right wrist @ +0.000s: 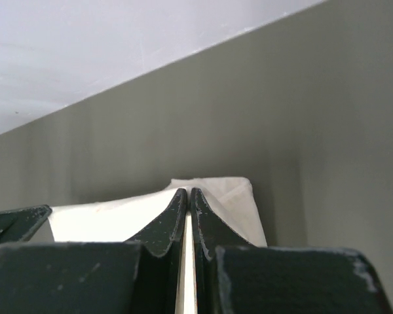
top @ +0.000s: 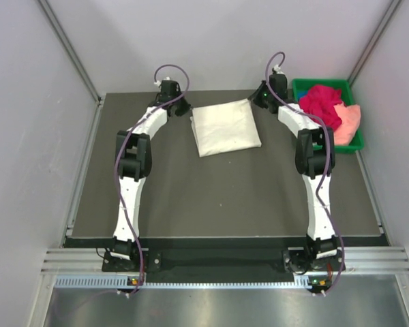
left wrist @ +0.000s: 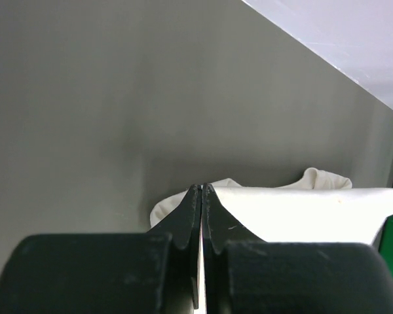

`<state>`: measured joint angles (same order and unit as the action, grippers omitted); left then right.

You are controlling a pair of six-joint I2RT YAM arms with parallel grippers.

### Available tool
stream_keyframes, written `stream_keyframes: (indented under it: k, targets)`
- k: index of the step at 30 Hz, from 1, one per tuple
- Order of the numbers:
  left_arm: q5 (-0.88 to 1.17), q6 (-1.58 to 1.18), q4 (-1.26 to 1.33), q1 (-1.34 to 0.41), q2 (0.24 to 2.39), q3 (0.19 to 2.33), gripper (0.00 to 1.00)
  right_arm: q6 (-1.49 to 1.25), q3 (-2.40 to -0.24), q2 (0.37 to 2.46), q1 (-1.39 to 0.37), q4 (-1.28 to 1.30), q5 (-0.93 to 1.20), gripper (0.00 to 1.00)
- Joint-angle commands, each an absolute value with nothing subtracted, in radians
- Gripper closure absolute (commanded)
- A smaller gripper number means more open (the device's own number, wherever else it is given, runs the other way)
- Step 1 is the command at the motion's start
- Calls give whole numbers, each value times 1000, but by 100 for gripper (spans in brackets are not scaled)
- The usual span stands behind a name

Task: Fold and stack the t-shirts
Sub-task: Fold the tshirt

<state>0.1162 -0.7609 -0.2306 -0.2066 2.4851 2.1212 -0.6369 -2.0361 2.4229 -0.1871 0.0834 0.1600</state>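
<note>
Cream-white t-shirt (top: 225,128) lies on the bench (top: 191,197), towards the far edge and midway between the two arms. It is folded into a compact rectangle, set slightly askew, with edges fairly even and no sleeve sticking out. I judge it the one finished fold.

Magenta-red t-shirt (top: 320,102) is bunched in the green tray (top: 320,82) at the far right corner, not folded. Peach-pink t-shirt (top: 351,121) is crumpled beside it, and part of it drapes over the tray's right rim. The two touch, with the magenta one heaped highest.

Progress, as a judgement: one of at least four folded and the rest to go, counting a blue one also in the tray. No stack yet, since nothing lies on the cream-white one.

Left hand (left wrist: 202,190) has its fingers pressed together and sits low at the far-left corner of the cream-white t-shirt. Right hand (right wrist: 187,191) is likewise closed tight, at the far-right corner. From each wrist view the pale cloth shows just past the tips, and a thin pale sliver shows between the fingers. Each hand has a corner pinched. The cloth's far edge is lifted and drawn taut between the hands.

Likely next: fetch a shirt from the tray and spread it on the open near part of the bench — a guess only.

Writing: none legible. There is no print, tag or logo on any shirt, and no label readable on the tray or the arms.
</note>
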Motion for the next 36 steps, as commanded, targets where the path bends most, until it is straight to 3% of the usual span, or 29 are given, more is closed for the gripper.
stream_keyframes:
  k: [1, 8, 14, 18, 23, 27, 28, 30, 34, 36]
  targets:
    - [95, -765, -199, -192, 2421, 2158, 100, -647, -2034, 2367, -169, -55, 167, 100]
    - [9, -732, -239, -193, 2333, 2098, 100, -696, -1944, 2298, -175, -161, 187, 100]
    - [-64, -712, -156, -193, 2306, 2000, 100, -758, -1968, 2382, -178, -236, 235, 100]
    - [-92, -707, -253, -186, 2391, 2105, 100, -796, -2014, 2444, -178, -255, 241, 100]
    - [-147, -709, -219, -176, 2430, 2072, 100, -815, -2152, 2580, -179, -252, 271, 99]
    - [-17, -710, -193, -157, 2525, 2160, 99, -761, -2230, 2619, -173, -196, 269, 84]
    - [-5, -719, -180, -153, 2555, 2195, 85, -747, -2215, 2603, -170, -180, 262, 81]
    - [76, -742, -147, -135, 2568, 2201, 77, -716, -2118, 2522, -160, -179, 233, 65]
    - [62, -776, -158, -98, 2455, 2102, 74, -611, -2002, 2382, -130, -111, 239, 36]
    - [32, -749, -185, -100, 2399, 2059, 72, -502, -1953, 2318, -121, -48, 281, 35]
